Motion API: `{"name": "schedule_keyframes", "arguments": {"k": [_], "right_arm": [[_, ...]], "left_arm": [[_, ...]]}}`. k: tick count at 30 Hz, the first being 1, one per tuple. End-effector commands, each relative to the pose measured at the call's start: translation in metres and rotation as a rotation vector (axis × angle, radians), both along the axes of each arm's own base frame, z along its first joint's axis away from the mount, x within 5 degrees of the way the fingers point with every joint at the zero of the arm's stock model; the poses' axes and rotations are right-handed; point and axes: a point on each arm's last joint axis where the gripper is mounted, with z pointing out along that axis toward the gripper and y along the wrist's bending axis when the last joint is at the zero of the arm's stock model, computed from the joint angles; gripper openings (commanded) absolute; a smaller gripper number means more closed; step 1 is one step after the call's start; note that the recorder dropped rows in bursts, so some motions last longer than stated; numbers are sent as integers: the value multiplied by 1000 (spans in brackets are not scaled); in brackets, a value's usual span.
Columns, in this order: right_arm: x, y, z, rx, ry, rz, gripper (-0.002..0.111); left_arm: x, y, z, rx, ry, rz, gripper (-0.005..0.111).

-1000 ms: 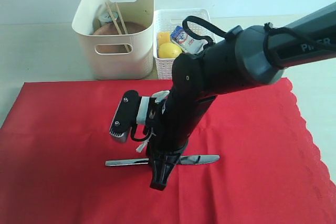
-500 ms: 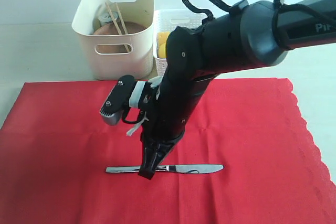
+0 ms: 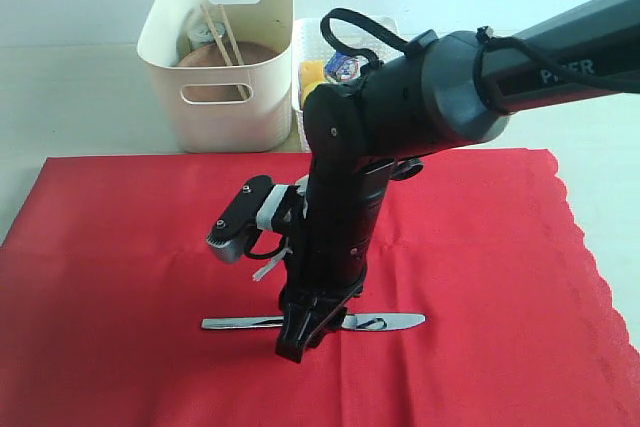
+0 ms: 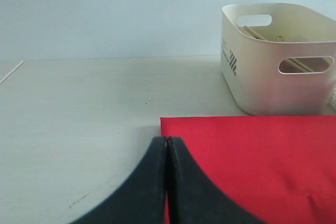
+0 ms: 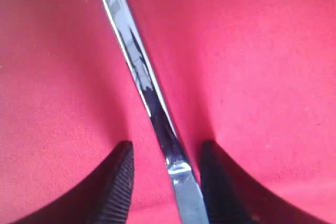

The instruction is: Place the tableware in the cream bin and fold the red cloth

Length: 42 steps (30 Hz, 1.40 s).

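The metal knife [image 3: 390,322] lies flat on the red cloth [image 3: 120,247], near its front. My right gripper [image 3: 295,347] points straight down over the knife's middle. In the right wrist view the gripper [image 5: 167,148] is open, one finger on each side of the knife [image 5: 139,66], with red cloth showing in both gaps. The cream bin [image 3: 225,97] stands behind the cloth and holds wooden chopsticks [image 3: 222,35] and a brown plate [image 3: 255,52]. My left gripper [image 4: 167,140] is shut and empty by a corner of the red cloth [image 4: 252,156], with the cream bin [image 4: 262,82] beyond it.
A white lattice basket [image 3: 312,127] stands right of the bin, holding something yellow [image 3: 312,72] and a milk carton [image 3: 343,65]. The right arm's dark bulk spans the cloth's middle. Bare pale tabletop [image 4: 79,103] surrounds the cloth.
The knife slid toward the cloth's front edge. The right gripper opened wider at the knife and now straddles it. The left gripper stayed shut.
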Motion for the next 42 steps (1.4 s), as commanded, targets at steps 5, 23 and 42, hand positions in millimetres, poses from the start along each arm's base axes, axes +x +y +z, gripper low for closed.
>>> {"name": "schedule_keyframes", "arguments": {"k": [5,23,42], "right_arm": [[-2,-8,-18,-95,22,64,17],[-1,-7,14,-29,-41,57,0],[15,5,94,225,-351,30,0]], "left_arm": [[0,0,0,4,-9,-5,0],[0,0,0,4,-9,-5,0],[0,0,0,4,-9,-5,0]]}}
